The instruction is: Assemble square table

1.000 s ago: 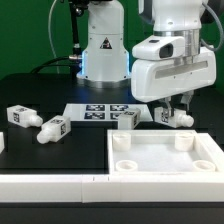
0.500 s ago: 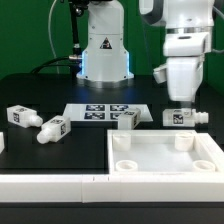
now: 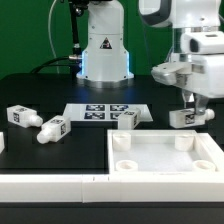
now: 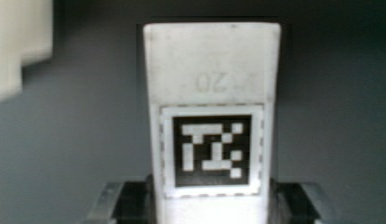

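The square table top (image 3: 165, 165), a white slab with a raised rim and round corner sockets, lies at the front on the exterior view's right. Above its far right corner my gripper (image 3: 190, 108) is shut on a white table leg (image 3: 183, 117), which hangs lengthwise off the table with its tag showing. In the wrist view the leg (image 4: 208, 90) runs straight out from between the fingers (image 4: 128, 203), its tag (image 4: 211, 143) facing the camera. Three more legs lie on the black table: two (image 3: 20, 117) (image 3: 52, 129) at the left, one (image 3: 127, 118) by the marker board.
The marker board (image 3: 100, 112) lies flat behind the table top. A low white border bar (image 3: 45, 186) runs along the front edge. The robot's base (image 3: 105, 50) stands at the back centre.
The gripper has moved a little toward the exterior view's right and turned, and the leg now hangs beyond the slab's far right corner.
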`<state>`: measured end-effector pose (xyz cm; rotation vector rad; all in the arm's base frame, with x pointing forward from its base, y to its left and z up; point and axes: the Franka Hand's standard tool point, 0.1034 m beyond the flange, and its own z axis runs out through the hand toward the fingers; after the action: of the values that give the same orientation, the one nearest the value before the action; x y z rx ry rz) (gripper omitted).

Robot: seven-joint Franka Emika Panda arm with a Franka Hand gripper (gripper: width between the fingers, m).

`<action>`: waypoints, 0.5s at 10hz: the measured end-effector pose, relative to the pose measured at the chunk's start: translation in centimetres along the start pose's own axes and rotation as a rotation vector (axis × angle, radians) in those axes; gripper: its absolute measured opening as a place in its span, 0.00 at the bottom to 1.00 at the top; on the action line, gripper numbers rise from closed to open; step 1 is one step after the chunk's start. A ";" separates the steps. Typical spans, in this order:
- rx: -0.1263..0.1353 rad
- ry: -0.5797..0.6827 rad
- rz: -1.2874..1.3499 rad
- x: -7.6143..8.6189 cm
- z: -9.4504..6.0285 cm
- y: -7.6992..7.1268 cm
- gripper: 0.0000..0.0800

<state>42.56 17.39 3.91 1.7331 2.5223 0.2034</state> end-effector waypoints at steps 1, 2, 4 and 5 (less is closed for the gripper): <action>0.004 -0.004 -0.176 0.4 0.1 -0.6 0.35; 0.021 -0.014 -0.203 -1.5 0.1 -0.9 0.35; 0.020 -0.011 -0.316 -1.2 0.2 -1.0 0.35; 0.021 -0.013 -0.380 -1.4 0.2 -1.1 0.35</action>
<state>42.09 15.70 3.50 1.2198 2.7862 0.1390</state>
